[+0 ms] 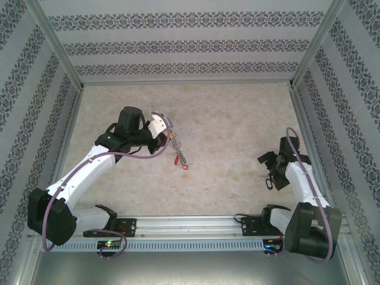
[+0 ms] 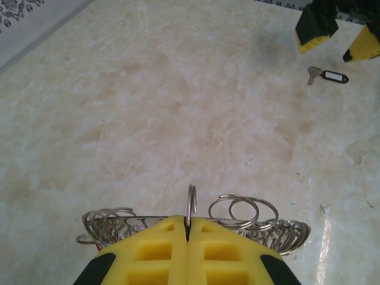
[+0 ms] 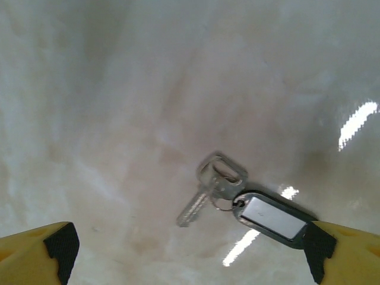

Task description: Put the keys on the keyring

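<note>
My left gripper [image 1: 164, 136] [image 2: 189, 228] is shut on one upright ring of the keyring [image 2: 191, 205], a silvery chain of linked rings spreading to both sides of the yellow fingers [image 2: 154, 249]. From above, the keyring [image 1: 174, 146] hangs down from that gripper with a red-tagged key [image 1: 184, 166] at its lower end on the table. A loose key [image 3: 209, 189] with a black tag [image 3: 272, 216] lies flat under my right gripper [image 3: 190, 261] [image 1: 266, 171], which stands open with nothing between its fingertips [image 3: 44, 255]. The same key [image 2: 326, 75] lies far off.
Patterned walls [image 1: 178, 44] and metal rails enclose the marble-look table [image 1: 231, 130]. The right gripper's yellow and black fingers [image 2: 314, 28] hang above the table at the top right of the left wrist view. The arms' bases sit on the front rail [image 1: 190, 228].
</note>
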Tool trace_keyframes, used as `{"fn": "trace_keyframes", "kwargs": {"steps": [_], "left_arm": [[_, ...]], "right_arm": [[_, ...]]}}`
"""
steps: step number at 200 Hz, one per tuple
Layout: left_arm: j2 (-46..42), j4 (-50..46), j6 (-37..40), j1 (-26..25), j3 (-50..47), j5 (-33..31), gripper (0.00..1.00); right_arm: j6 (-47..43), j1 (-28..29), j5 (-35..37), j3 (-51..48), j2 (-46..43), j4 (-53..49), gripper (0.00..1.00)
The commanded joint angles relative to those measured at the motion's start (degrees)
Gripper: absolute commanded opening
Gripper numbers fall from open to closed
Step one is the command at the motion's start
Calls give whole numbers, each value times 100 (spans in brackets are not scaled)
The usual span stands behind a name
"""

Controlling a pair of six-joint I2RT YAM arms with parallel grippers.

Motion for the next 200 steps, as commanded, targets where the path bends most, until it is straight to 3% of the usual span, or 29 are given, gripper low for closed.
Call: {"fn": "trace_keyframes", "kwargs": {"steps": [1, 61, 106, 140, 173, 200], "left_arm": [[-177, 399, -227, 66, 8, 309, 0], [-195, 360, -218, 63, 18, 244, 0], [-158, 352, -222, 65, -2, 211, 0], [-128, 352, -236, 67, 4, 229, 0], [-122, 332, -353, 66, 68, 310, 0], [-221, 447, -389, 65, -23, 332, 0]], "right_arm": [[10, 84, -176, -228, 181, 193, 93], [-638, 795, -416, 118, 809, 741, 87], [-555, 1479, -499, 303, 1194, 1234, 87], [-266, 2328, -221, 675, 1445, 1357, 87], [-168, 3235, 525, 1424, 1723, 993, 86], [-42, 3327, 1724, 1733, 1451, -89, 83]]}}
